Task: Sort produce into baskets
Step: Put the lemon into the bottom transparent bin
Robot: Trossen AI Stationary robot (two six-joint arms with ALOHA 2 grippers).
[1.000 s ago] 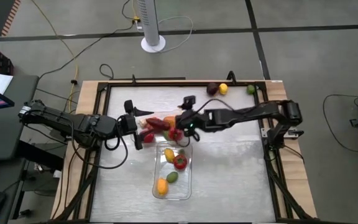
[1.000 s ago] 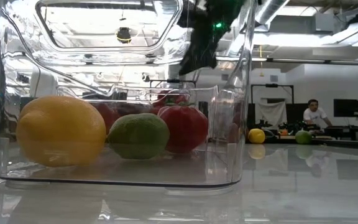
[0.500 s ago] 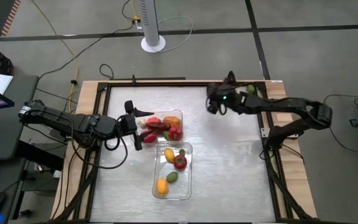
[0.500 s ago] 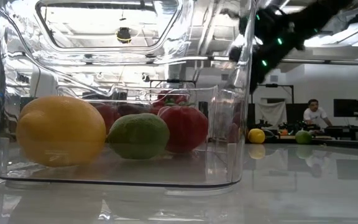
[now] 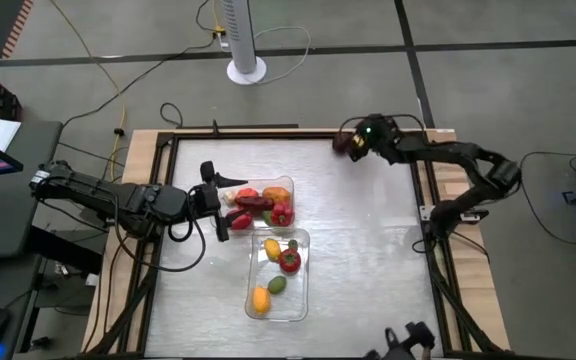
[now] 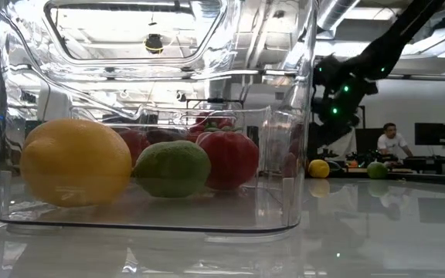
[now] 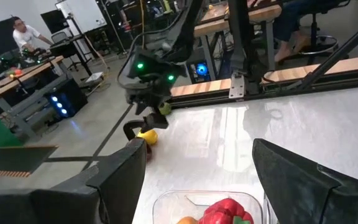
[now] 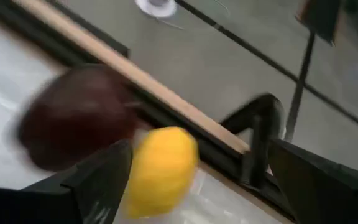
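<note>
Right gripper (image 8: 191,180) open, round yellow fruit (image 8: 160,169)

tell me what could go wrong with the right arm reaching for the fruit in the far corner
1. The right gripper, open, is closing in on a yellow fruit with a dark maroon one right beside it; a finger could knock the maroon one away.
2. Both sit against the table's edge frame, so the fingers may strike it or push the yellow fruit against it instead of straddling it.

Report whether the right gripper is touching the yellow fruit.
Cannot tell. Right wrist view shows the yellow fruit between the right gripper's open fingers, too blurred to show contact.
</note>
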